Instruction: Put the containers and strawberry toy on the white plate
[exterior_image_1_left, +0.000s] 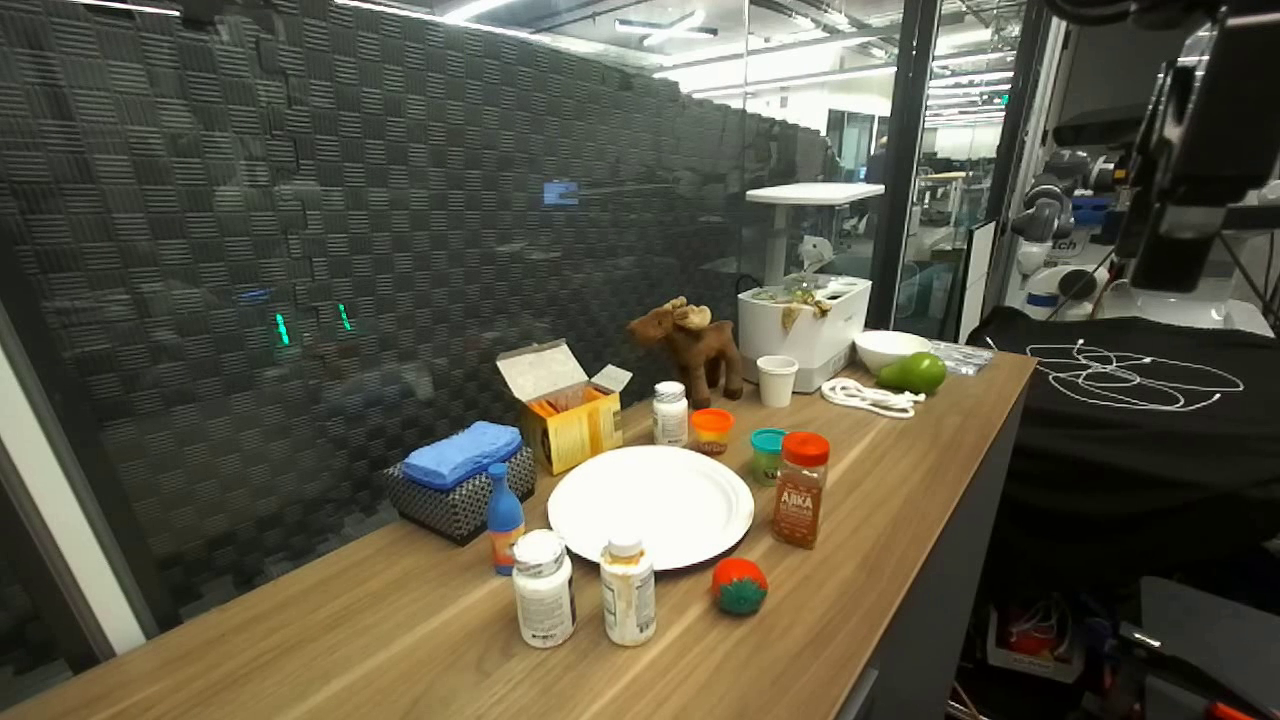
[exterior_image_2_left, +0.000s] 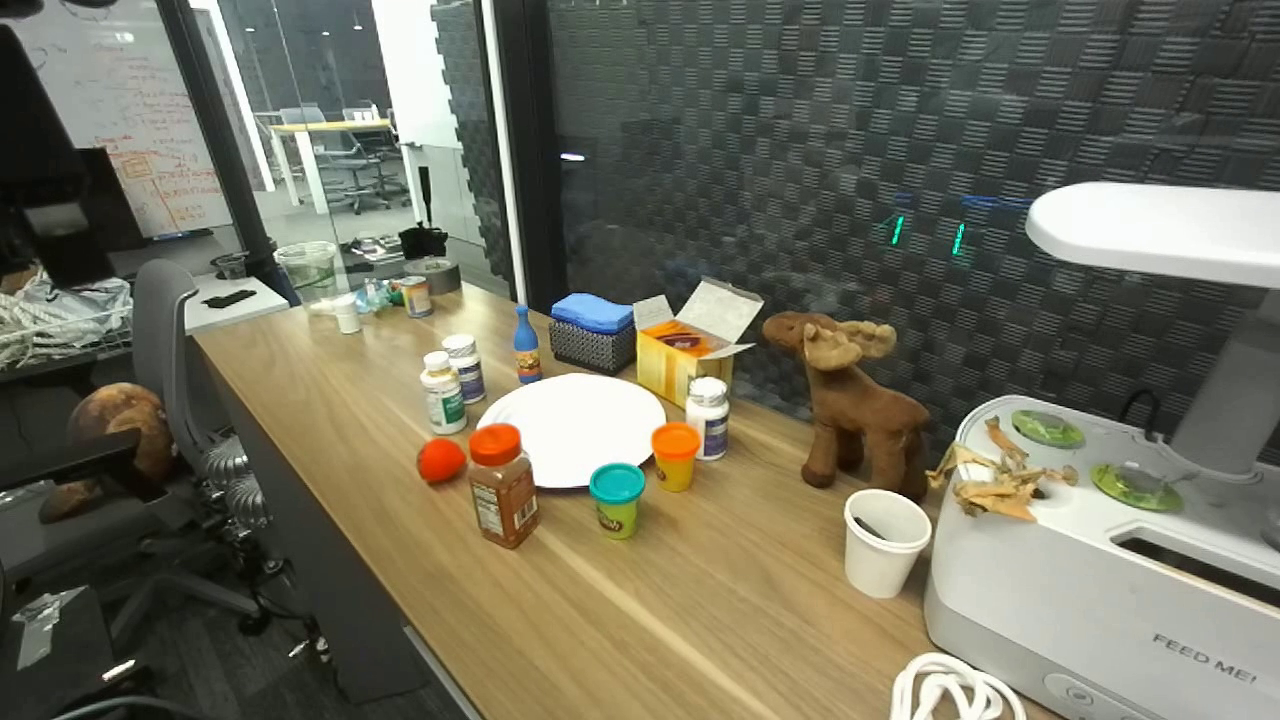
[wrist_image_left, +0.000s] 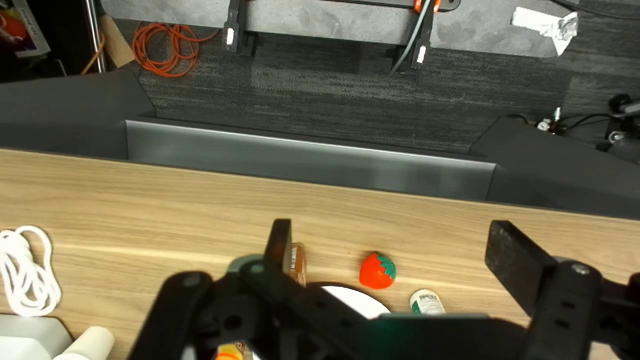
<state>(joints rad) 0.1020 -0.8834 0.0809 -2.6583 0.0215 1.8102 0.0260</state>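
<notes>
Jaws spread wide, the gripper (wrist_image_left: 390, 240) hangs well apart from the plate (exterior_image_1_left: 650, 505), above it and out toward the open edge of the counter (exterior_image_1_left: 400, 650). On that same side, just off the plate, lies the strawberry (exterior_image_1_left: 740, 586), its leafy top turned away from the plate and its red part toward it. The containers stand upright, long axes vertical: spice jar (exterior_image_1_left: 798, 505) just beside the plate, teal tub (exterior_image_1_left: 766, 455) and orange tub (exterior_image_1_left: 712, 432) close to its rim, a white bottle (exterior_image_1_left: 670, 413) past the orange tub from the plate, two more bottles (exterior_image_1_left: 545, 600) near the plate's opposite end. Whether either tub touches the rim cannot be told.

In the wrist view the gripper hides most of the plate and part of the spice jar. In an exterior view the spice jar (exterior_image_1_left: 798, 505) overlaps the teal tub. Both exterior views cut the gripper off at the frame, dark and hard to make out; the bottles' fine print is too small to read.

Wood grain runs along the counter. On the plate's other side, near a dark textured wall (exterior_image_1_left: 300, 200), stand a carton (exterior_image_1_left: 580, 435), flaps up, and a toy moose (exterior_image_1_left: 700, 350). Well apart from the plate, beyond the counter, are a whiteboard (exterior_image_2_left: 130, 110) and a chair (exterior_image_2_left: 165, 300).
</notes>
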